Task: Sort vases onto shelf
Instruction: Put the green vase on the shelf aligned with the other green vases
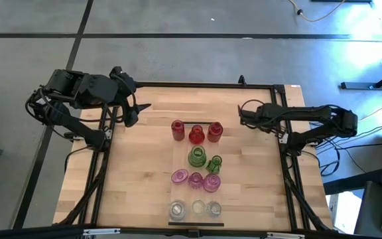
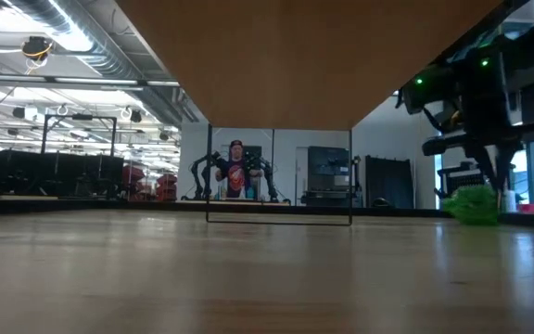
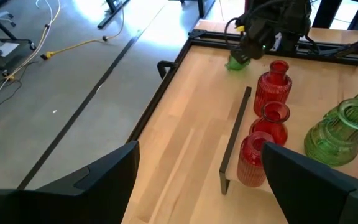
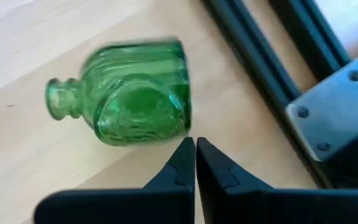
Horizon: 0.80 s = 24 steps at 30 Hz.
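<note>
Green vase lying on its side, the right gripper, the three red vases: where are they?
Fallen green vase (image 4: 135, 93), right wrist view, belly.
Right gripper (image 4: 195, 163), right wrist view, between shut fingertips.
Red vases (image 3: 272, 87), left wrist view, farthest one's body.

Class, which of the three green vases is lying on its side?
The green vase on the bare tabletop beside the shut right claw; the other two green vases stand upright on the shelf.

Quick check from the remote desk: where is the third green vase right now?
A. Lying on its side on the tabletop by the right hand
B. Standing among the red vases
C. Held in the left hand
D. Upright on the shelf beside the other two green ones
A: the right wrist view shows the green vase lying on its side on the tabletop, just beyond the shut right hand.
</note>
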{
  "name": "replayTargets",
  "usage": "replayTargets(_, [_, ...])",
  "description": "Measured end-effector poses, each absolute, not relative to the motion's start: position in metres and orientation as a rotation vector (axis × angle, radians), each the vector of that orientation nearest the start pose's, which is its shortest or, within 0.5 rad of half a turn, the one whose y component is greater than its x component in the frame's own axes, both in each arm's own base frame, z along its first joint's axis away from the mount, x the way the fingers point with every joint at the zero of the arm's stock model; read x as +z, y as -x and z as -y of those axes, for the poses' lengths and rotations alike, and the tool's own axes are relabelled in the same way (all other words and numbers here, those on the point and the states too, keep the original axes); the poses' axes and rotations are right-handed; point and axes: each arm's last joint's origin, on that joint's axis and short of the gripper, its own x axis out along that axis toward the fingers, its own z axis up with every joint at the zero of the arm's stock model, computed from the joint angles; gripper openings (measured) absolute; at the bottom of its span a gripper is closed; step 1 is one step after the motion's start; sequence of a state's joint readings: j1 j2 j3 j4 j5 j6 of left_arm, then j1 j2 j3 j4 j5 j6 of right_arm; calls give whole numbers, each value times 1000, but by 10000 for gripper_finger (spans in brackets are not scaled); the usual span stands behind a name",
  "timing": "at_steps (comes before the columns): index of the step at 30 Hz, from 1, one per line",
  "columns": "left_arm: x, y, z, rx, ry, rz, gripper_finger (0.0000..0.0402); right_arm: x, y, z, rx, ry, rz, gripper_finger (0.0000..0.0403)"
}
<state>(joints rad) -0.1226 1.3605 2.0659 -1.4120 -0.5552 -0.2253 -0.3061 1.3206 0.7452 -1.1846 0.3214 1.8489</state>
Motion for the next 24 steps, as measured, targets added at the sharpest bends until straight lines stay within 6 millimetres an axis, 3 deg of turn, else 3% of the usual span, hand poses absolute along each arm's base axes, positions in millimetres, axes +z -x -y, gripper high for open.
replayTargets(7, [506,-183,7,487,-23,-620,330,188,-177,67,-1755,-1244,-754,1])
replayTargets(16, [506,-183,7,490,-22,-619,330,259,-207,82,-1539,-991,-655,9])
replayTargets(20, [506,-183,7,491,-22,-619,330,271,-210,84,-1512,-974,-629,46])
replayTargets(24, [506,-183,7,491,-22,-619,330,265,-210,76,-1492,-981,-687,107])
